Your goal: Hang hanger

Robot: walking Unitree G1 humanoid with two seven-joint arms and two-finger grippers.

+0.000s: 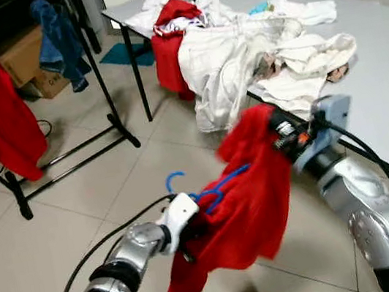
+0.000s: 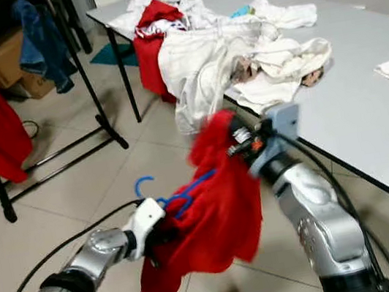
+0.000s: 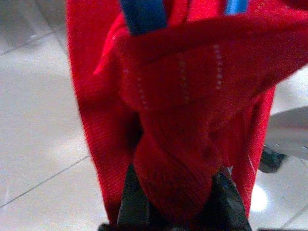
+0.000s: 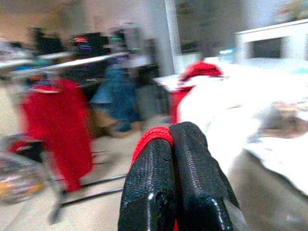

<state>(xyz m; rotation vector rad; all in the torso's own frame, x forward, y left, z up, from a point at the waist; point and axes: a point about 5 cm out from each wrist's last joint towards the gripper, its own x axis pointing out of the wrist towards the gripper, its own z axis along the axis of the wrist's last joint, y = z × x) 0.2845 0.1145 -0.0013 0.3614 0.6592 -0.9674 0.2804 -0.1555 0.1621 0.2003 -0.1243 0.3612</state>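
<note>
Both claws hold a red shirt (image 1: 252,203) up over the floor. The left claw (image 3: 175,204) pinches its cloth by the blue hanger (image 1: 205,189). The right claw (image 4: 175,183) is closed tight on the shirt's top.

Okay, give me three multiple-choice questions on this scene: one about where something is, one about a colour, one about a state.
1. Where is the pile of white laundry?
A. on the grey table
B. on the floor
C. on the rack

2. What colour is the hanger?
A. green
B. blue
C. white

3. How is the right end effector?
A. wide open
B. resting on the table
C. shut on the red garment

Answers: 1 A, the heap lies on the tabletop. 2 B, its hook and bar are blue. 3 C, the right wrist view shows the fingers closed with red cloth between them.
</note>
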